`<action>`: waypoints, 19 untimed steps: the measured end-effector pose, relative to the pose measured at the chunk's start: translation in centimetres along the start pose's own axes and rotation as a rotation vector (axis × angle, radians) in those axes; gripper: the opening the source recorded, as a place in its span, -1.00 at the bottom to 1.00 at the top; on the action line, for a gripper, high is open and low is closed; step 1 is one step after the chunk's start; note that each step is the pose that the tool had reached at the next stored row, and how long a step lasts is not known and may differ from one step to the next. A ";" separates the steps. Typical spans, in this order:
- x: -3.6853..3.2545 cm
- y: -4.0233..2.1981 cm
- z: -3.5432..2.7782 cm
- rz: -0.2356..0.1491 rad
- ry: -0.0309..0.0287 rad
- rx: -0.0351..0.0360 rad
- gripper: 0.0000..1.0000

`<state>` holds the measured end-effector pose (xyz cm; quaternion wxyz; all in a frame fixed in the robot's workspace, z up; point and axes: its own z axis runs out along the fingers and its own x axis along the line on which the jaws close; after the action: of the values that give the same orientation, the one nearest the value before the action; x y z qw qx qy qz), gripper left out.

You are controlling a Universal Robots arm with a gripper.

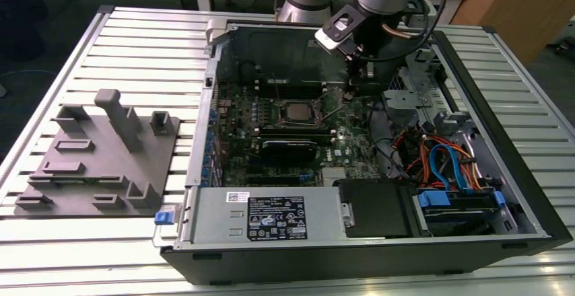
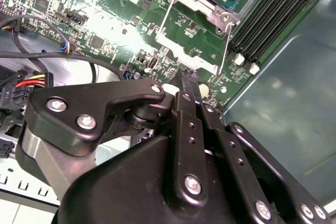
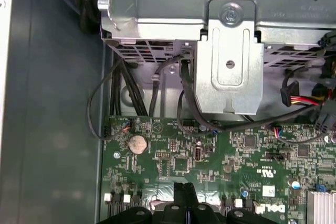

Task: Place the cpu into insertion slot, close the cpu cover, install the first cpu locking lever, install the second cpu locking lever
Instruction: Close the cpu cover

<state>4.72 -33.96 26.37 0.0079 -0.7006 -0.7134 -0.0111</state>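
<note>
Presently the cpu [image 1: 295,111], square and dull silver, is lying seated in the insertion slot [image 1: 279,106], framed by the cpu cover [image 2: 206,4], just beside the gripper [image 1: 349,93]. The claw's fingers are pressing together. Green circuit board [image 3: 210,150] is spreading beneath the claw; the open computer case [image 1: 359,255] is resting on a slatted metal table [image 1: 134,255].

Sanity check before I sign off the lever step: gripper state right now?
Gripper: closed, nothing visible in it, tip close to the green circuit board.
</note>
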 end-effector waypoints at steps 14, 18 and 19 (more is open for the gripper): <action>-0.06 0.52 1.78 0.000 0.0003 0.0099 -0.80; -0.05 0.17 1.80 0.000 0.0007 0.0099 -0.80; -0.05 0.07 1.80 0.000 0.0006 0.0100 -0.80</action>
<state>4.80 -33.96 24.57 0.0116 -0.7006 -0.7134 -0.0078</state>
